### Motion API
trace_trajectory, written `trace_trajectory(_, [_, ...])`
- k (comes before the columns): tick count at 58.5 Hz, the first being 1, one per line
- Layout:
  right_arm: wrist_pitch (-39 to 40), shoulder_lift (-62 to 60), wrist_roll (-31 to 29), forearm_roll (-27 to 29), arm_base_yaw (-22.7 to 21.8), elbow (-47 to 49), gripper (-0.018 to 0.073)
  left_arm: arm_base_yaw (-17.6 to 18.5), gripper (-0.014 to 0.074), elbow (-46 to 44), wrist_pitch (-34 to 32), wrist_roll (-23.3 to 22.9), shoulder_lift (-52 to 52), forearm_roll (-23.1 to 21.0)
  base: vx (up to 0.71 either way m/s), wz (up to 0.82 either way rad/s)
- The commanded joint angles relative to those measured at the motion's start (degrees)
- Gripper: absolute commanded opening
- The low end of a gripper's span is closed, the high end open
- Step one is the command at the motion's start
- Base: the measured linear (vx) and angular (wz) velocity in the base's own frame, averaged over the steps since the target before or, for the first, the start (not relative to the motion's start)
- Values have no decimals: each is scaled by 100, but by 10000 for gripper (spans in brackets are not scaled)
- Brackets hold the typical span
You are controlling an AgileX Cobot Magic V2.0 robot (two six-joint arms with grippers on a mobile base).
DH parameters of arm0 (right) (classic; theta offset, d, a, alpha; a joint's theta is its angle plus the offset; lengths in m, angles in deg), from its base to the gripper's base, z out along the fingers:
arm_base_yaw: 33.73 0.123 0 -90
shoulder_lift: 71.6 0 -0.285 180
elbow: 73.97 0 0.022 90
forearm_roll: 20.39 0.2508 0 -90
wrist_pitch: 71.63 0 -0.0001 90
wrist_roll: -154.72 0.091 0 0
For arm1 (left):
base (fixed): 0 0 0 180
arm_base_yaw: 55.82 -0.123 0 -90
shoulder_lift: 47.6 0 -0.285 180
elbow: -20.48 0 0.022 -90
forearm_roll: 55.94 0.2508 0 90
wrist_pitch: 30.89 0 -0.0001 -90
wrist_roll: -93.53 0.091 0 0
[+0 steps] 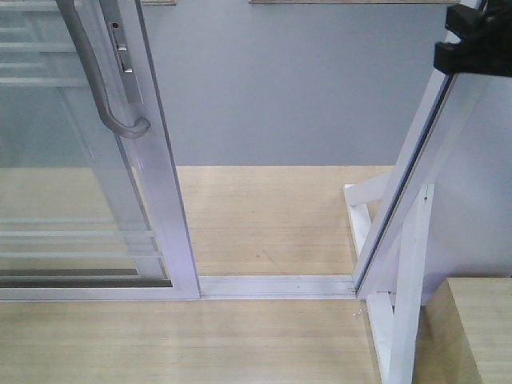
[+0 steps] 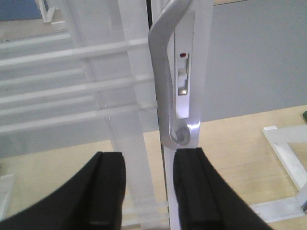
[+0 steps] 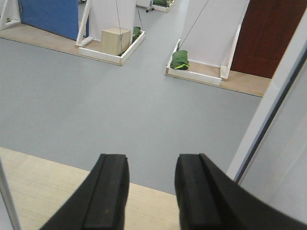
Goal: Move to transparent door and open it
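Glass fills the left side of the front view, where the transparent door [image 1: 96, 184] stands in its white frame with thin horizontal bars across the pane. Its curved grey handle [image 1: 96, 72] runs down the frame and hooks at the bottom, just beside a small lock plate [image 1: 122, 50]. To the right of the door's edge the doorway is open, showing wooden flooring and then grey floor beyond, and a white floor track [image 1: 276, 286] runs along the threshold to a slanted white frame [image 1: 416, 176] on the right. In the left wrist view the left gripper [image 2: 148, 191] sits just below the hooked end of the handle, its two black fingers [image 2: 105, 191] parted with nothing between them; the door's frame edge lines up with the gap. The right gripper [image 3: 152, 191] also has its jaws apart and holds nothing, hanging over the line where the wooden floor meets the grey floor. Farther off in that view are a wooden box [image 3: 115, 40], a green bag [image 3: 180, 60] and a dark red door [image 3: 268, 36].
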Motion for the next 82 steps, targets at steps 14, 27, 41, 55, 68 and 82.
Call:
trace_trajectory(14, [237,-2540,23,314,-22,-1631,273,31,316,2151,-557,374,1976,-869,0,0])
trace_trajectory(27, [-641,-4132,12,314,-22,-2538,273,31,268,3267,-526,1003,3582,-2285,0,0])
trace_trajectory(41, [-881,-4862,-173,271,-22,-3263,229,31,230,3350,-432,1651,4246,-2573,0,0])
trace_trajectory(55, [-511,-4875,-161,-33,-22,-3405,-15,31,-10,3350,-132,1611,4215,-2839,0,0])
trace_trajectory(68, [-553,-4875,-132,122,-22,-3405,-9,31,-8,3350,-119,1582,4215,-3353,0,0])
trace_trajectory(82, [-553,-4875,-132,122,-22,-3405,-9,31,-8,3350,-119,1582,4215,-3356,0,0])
